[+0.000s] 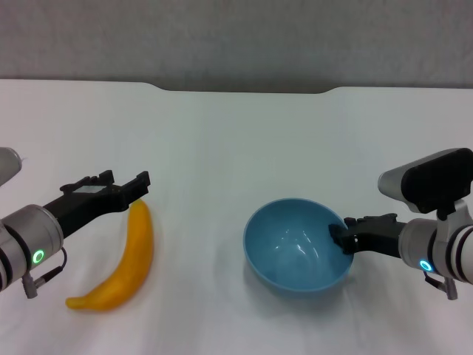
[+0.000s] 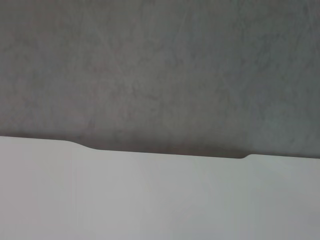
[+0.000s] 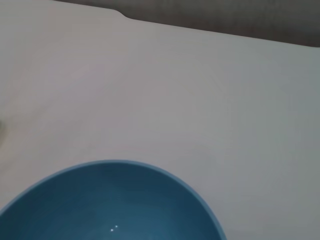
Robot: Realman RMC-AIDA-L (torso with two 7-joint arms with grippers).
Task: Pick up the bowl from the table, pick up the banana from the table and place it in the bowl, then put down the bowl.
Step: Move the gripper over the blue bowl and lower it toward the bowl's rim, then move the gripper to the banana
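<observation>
So the round, glossy light-blue bowl (image 1: 298, 245) sat on the plain white table (image 1: 222, 148), over toward the right side and closer to the near edge than to the notched far edge. The right gripper (image 1: 341, 238) was at its right rim, still closing on the wall of the bowl, one finger inside. The right wrist view just showed the bowl's (image 3: 112, 202) inside and bare table (image 3: 200, 90) beyond. The smooth, curved yellow-orange banana (image 1: 126, 262) lay near the left side, well apart from the bowl. The left gripper (image 1: 140, 186) was right at the banana's far end, fingers spread wide with nothing between them.
</observation>
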